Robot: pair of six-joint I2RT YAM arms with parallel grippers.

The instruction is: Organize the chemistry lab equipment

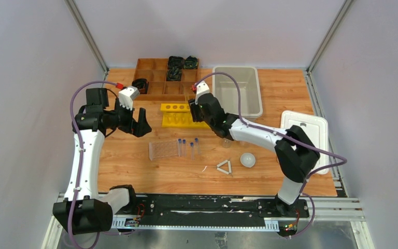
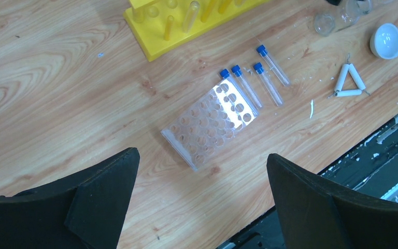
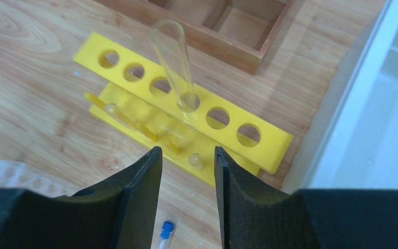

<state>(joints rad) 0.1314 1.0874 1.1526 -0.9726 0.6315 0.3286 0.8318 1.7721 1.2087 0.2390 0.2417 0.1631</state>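
Tubes (image 1: 191,149) right of plate (image 1: 164,150), triangle (image 2: 342,79) left of dish (image 1: 247,160); rack (image 1: 179,120) behind

Overhead view; two downward wrist views

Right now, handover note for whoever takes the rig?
Left gripper: open, empty, near the clear rack.
Right gripper: open, empty, at the yellow rack.
Done: glass tubes stand in the yellow rack.
To do: four capped tubes lie beside the clear rack; dish, triangle and two vessels sit loose on the table.
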